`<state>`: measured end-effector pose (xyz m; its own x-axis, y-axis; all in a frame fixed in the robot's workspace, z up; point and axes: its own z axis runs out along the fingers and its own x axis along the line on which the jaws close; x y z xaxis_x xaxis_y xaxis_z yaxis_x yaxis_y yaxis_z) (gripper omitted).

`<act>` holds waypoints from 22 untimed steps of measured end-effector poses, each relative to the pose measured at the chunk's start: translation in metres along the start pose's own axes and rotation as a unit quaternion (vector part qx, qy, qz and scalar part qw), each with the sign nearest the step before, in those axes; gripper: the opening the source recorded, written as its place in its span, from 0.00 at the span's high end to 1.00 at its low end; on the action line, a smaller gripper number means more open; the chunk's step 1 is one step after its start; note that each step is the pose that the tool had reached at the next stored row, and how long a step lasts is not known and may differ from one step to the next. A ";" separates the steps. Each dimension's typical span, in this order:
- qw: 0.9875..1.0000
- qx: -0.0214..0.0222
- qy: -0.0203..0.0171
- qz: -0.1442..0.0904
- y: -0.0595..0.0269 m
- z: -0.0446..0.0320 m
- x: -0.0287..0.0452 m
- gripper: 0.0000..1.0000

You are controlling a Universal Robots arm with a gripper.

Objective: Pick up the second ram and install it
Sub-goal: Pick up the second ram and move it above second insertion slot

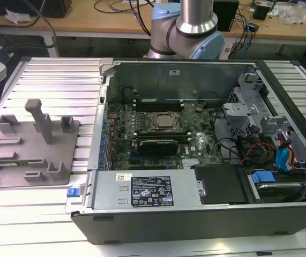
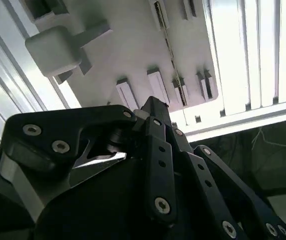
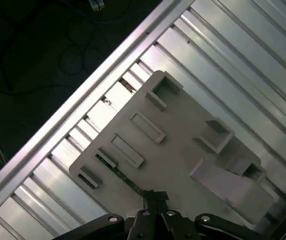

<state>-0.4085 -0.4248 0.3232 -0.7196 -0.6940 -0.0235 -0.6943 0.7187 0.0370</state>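
Gripper [image 3: 155,195] hung over the grey tray [image 3: 180,162] with jaws pressed together, and the second ram [image 3: 121,175] lay on that tray.

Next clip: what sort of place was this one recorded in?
Probably a robotics lab or test workshop: an opened computer case sits on a slotted aluminium table, a robot arm stands behind it, and wooden benches strewn with cables run along the back.

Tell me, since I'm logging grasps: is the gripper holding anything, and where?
No, nothing; the gripper is at one end of the second ram on the gray fixture.
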 end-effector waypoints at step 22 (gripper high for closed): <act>0.945 -0.007 0.012 -0.327 -0.0002 0.0044 0.0001 0.92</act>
<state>-0.4085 -0.4248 0.3188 -0.1354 -0.9905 -0.0228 -0.9902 0.1345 0.0365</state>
